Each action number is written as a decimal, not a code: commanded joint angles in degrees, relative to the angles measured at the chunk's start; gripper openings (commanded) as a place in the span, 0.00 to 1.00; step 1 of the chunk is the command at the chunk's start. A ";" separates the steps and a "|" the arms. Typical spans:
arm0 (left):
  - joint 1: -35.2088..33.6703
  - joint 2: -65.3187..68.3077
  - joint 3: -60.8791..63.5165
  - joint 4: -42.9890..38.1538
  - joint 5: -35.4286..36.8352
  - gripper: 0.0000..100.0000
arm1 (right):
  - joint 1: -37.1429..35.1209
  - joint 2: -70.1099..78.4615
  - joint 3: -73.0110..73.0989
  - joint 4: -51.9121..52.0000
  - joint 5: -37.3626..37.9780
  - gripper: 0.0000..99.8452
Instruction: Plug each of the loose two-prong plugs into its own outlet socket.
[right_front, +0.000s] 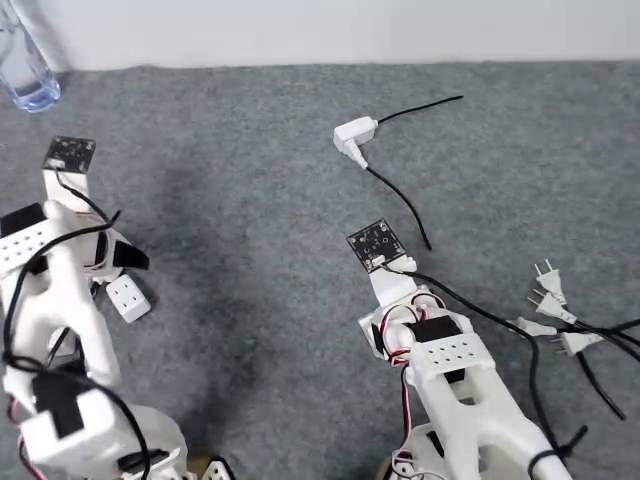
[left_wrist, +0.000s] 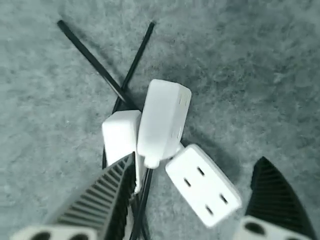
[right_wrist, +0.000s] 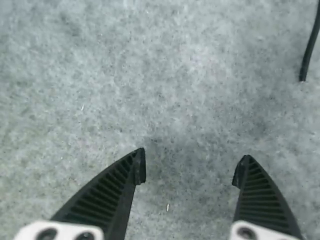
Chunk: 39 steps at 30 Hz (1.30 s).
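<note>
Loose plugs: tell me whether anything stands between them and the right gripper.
Only a black cable crosses the carpet between the right gripper, jaws open, and the loose plugs; nothing else visible does.

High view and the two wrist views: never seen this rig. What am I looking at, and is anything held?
Two small white robot arms sit side by side at a grey carpeted table. The high view looks down from a fixed camera. Each wrist view comes from a camera on one arm, looking past its tool. The left tool is open above white socket blocks lying on black cables. The right tool is open over bare carpet. Loose two-prong plugs lie beside the right arm, with a white cabled piece farther off. Nothing is held.
</note>
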 joint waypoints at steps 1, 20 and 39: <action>-0.18 5.63 -2.68 -6.42 -0.62 0.34 | -0.40 -0.92 -0.35 -1.19 0.79 0.28; -0.62 14.42 -5.14 -9.41 -0.62 0.26 | -0.40 -0.92 -0.44 -1.27 0.79 0.28; 0.53 15.82 -20.62 2.37 -0.70 0.03 | -0.40 -0.92 -0.44 -1.27 0.79 0.28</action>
